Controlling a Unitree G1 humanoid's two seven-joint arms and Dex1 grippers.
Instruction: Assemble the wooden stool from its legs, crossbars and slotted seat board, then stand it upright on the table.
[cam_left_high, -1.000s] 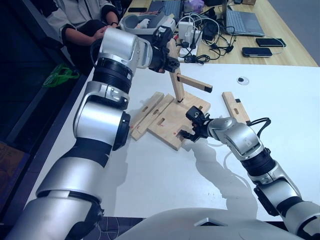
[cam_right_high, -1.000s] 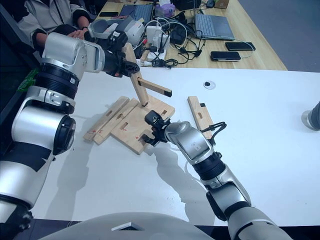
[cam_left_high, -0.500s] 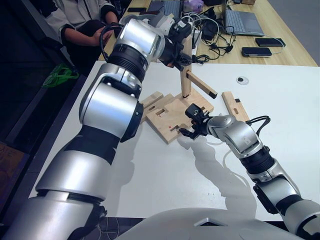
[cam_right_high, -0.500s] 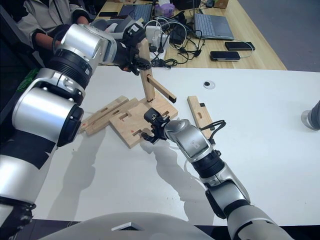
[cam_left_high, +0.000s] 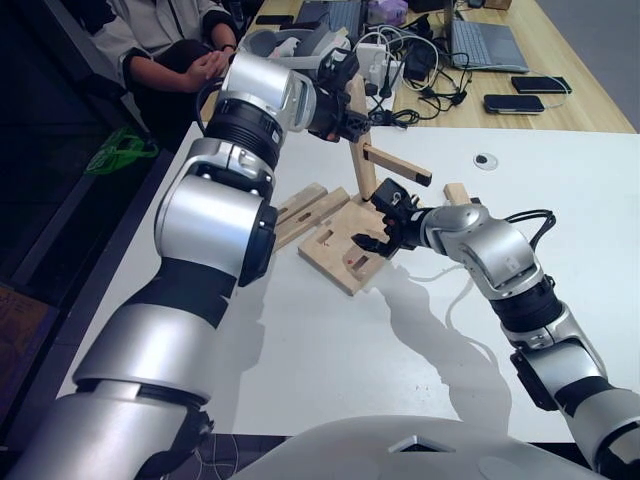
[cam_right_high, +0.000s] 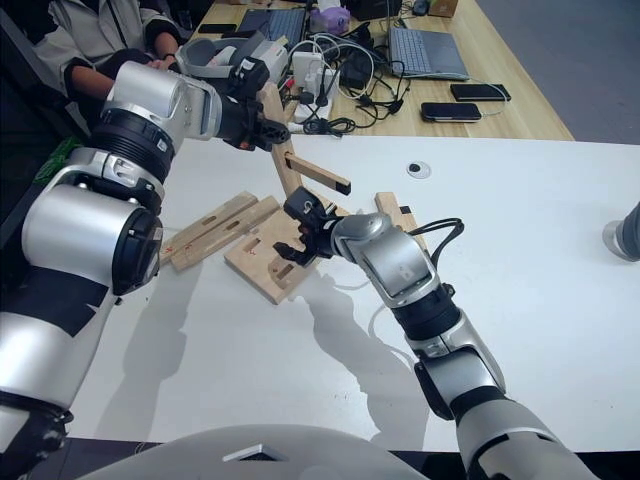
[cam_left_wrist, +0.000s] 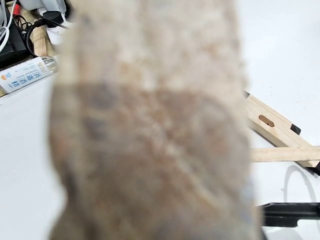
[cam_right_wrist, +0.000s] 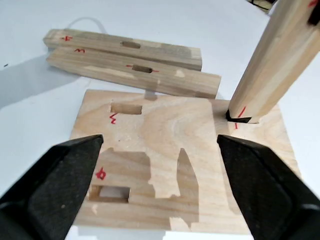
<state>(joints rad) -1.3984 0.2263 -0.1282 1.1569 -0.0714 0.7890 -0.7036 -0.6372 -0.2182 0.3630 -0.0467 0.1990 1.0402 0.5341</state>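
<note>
Left eye view: the seat board (cam_left_high: 335, 262) lies on the bench's (cam_left_high: 300, 350) left half, nearer the far edge, with two loose legs (cam_left_high: 308, 208) just beside it toward the left edge. The left tool (cam_left_high: 338, 98) grips the top of a leaning leg (cam_left_high: 358, 165) bearing a crossbar (cam_left_high: 398, 165), and the right tool (cam_left_high: 383, 228) hovers over the board. Left wrist view: that leg is a close blur, with a spare leg (cam_left_wrist: 272, 125) lying on the bench beyond; right wrist view: the right tool's fingers (cam_right_wrist: 50, 190) are spread wide above the board, the leg's foot in a corner slot (cam_right_wrist: 240, 116).
</note>
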